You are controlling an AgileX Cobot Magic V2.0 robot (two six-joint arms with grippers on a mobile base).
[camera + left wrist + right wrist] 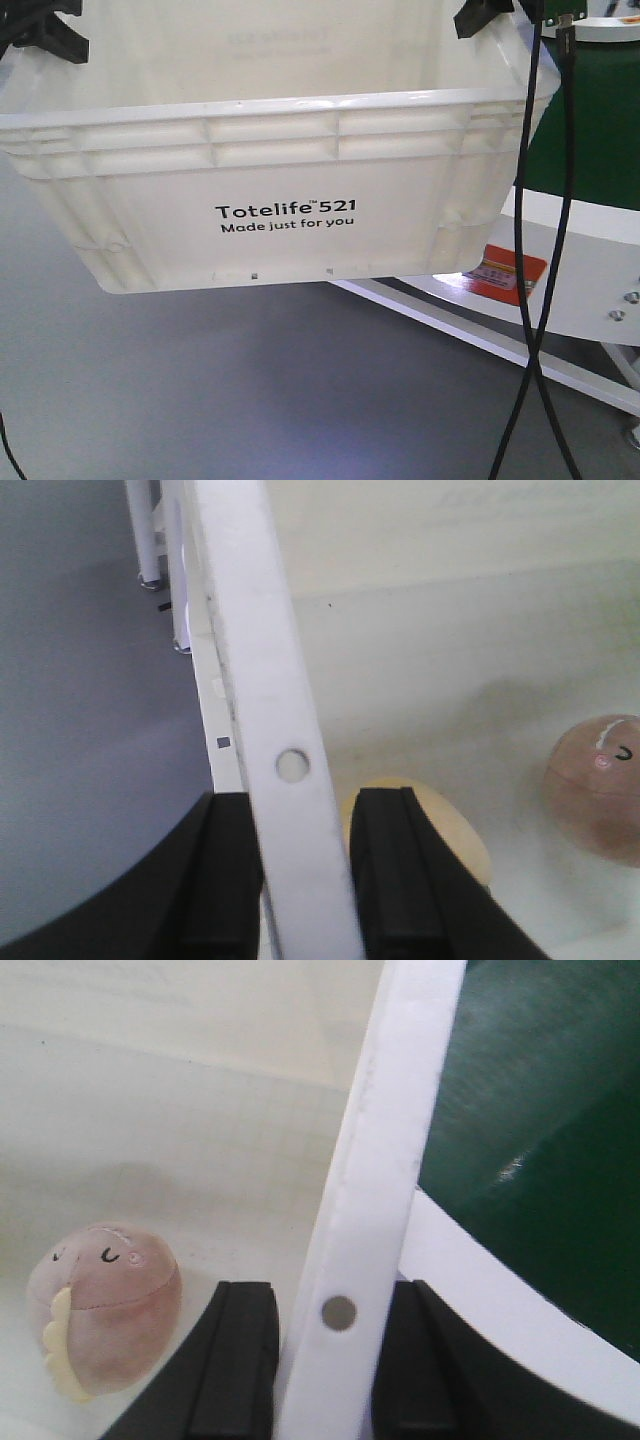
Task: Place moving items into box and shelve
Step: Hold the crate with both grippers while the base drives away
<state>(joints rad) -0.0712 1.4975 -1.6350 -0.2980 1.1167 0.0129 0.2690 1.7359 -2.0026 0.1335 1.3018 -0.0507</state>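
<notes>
Front view: a big white plastic box [280, 190], printed "Totelife 521, Made just for you", fills the upper frame. Its long side faces the camera, and grey floor [250, 390] shows beneath it. Just beside the box's right end is a round green counter [590, 140] with a white edge. Two black cables [527, 300] hang down in front of that edge.

Left wrist view: the left pincer [305, 825] is clamped on the box's left rim. One black finger is outside over the floor, and the other is inside the box. Right wrist view: the right pincer [325, 1305] is clamped the same way on the right rim. Its inner finger is in the box and its outer finger is over the counter's edge.

Inside the box, on its pale bottom, lies a round pinkish-brown plush [105, 1305] with a stitched sleepy face and a cream fringe. A smaller cream rounded shape [455, 830] lies partly hidden under the left pincer's inner finger, near the plush but apart from it. What it is cannot be told. A small round hole pierces each gripped rim.
</notes>
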